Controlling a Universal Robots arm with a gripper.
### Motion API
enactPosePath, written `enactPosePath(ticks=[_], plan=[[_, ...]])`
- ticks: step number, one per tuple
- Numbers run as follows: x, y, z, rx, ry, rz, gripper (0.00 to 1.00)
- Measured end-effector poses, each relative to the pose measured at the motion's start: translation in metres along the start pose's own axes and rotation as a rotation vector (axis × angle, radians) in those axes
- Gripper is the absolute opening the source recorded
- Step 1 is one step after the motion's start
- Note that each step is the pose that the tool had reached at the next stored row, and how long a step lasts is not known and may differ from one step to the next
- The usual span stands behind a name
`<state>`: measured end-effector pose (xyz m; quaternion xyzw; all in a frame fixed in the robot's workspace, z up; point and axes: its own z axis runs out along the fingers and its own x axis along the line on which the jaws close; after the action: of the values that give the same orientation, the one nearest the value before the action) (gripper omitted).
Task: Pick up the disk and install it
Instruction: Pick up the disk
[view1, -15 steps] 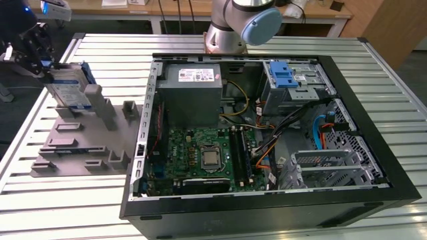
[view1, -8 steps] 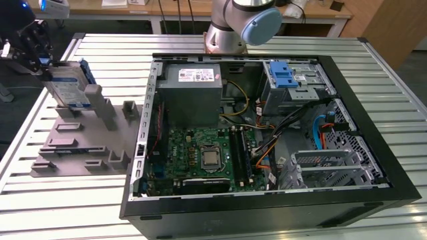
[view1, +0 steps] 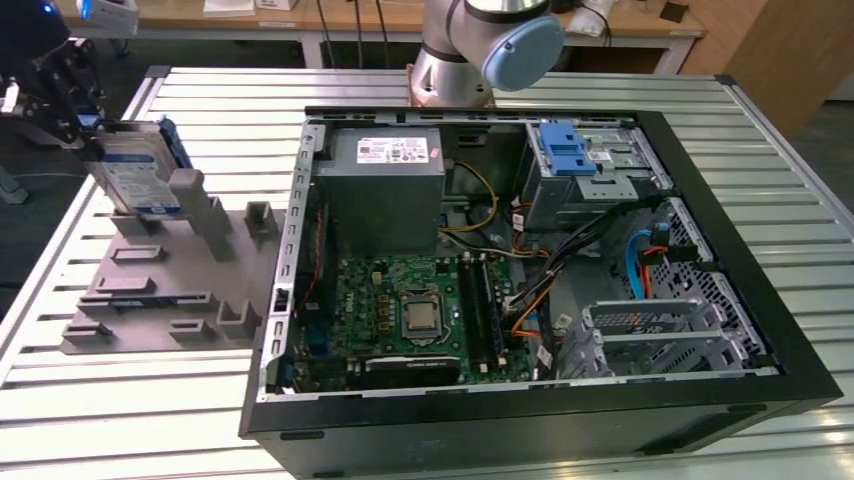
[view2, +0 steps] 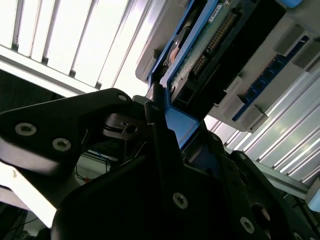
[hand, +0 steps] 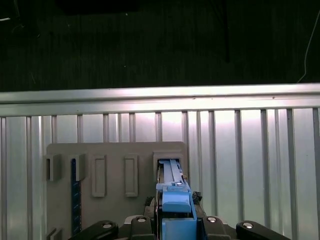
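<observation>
The disk (view1: 134, 165) is a silver drive with a white-and-blue label in a blue bracket. It stands on edge over the far end of the grey parts holder (view1: 174, 285), at the exterior view's left. My black gripper (view1: 83, 118) is at its upper end, shut on the blue bracket. In the first wrist view the disk's blue edge (hand: 174, 200) runs from between my fingers (hand: 176, 227) towards a holder slot (hand: 170, 161). The second wrist view shows the disk's underside (view2: 210, 45) and a dark finger (view2: 157, 125) pressed against the bracket.
An open computer case (view1: 747, 250) lies right of the holder, with a grey power supply (view1: 387, 175), a green motherboard (view1: 407, 310) and a drive bay with a blue latch (view1: 567, 150). The arm's base (view1: 467, 50) stands behind it. A blue strip (hand: 75, 195) lies in the holder.
</observation>
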<state>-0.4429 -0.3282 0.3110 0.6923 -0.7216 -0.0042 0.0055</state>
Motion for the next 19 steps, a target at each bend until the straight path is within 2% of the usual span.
enactPosePath(ticks=[13,19], plan=[[0.0000,0.0000,-0.0028,0.0001,0.0000,0.000,0.36],[0.0000,0.0001,-0.0031,0.0000,-0.0035,0.000,0.36]])
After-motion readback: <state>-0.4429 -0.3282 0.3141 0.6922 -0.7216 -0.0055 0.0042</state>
